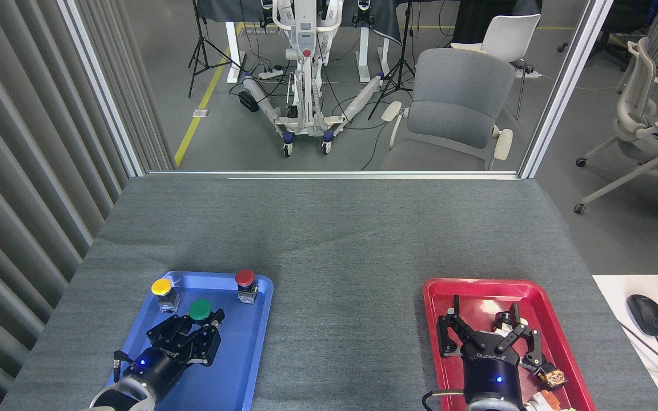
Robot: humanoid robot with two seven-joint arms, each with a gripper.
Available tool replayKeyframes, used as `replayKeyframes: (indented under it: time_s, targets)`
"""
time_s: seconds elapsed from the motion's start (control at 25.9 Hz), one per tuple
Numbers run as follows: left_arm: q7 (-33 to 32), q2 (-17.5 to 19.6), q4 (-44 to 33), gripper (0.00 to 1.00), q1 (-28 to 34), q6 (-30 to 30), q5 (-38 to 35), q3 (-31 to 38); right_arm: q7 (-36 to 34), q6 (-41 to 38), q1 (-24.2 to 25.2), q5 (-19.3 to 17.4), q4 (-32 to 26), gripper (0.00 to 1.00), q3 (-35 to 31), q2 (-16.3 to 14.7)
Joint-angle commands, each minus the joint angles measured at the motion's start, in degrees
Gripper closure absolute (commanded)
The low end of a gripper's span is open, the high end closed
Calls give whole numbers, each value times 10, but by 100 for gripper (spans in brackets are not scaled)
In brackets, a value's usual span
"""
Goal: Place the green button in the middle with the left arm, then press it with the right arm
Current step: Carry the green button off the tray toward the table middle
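Nearest, at the left: the left arm's gripper [202,324], black with a blue light, on a white wrist, reaching over the blue tray [243,365]; its fingers are closed around the green button [200,310], whose domed cap shows just above the fingertips, over the tray's middle part. Nearest, at the right: the right arm's gripper [492,337], black, blue light, black cylindrical wrist, positioned above the red tray [437,297]; its fingers are spread apart and grip nothing. Small items lie in the red tray beside and beneath this gripper, partly hidden and too small to identify. Between the two trays: the middle [346,342], a bare stretch of grey felt-like tabletop, with nothing on it. Slightly farther, in the blue tray's far left corner: the yellow button [161,287], upright on its base, near the green button but apart from it. In the tray's far right corner: the red button [244,278], upright. At the right edge, off the grey table: a black computer mouse [646,314] on a white surface. Beyond the table's far edge: a grey office chair [454,108], a white chair [510,35], a white wheeled stand [305,68] with cables on the floor.
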Motion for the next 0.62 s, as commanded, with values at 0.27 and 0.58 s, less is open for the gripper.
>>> replayKeyframes:
  time_s: [0.27,0.58]
  targets:
    - [-7,-47,-21,98,-7,-87,-6,-31,7,-25,0,-3,0,0,0,-3]
    - [-42,-93,-21,100,-32,-73,-10,-94,7,-38,0,-51,0,0,-1,-3]
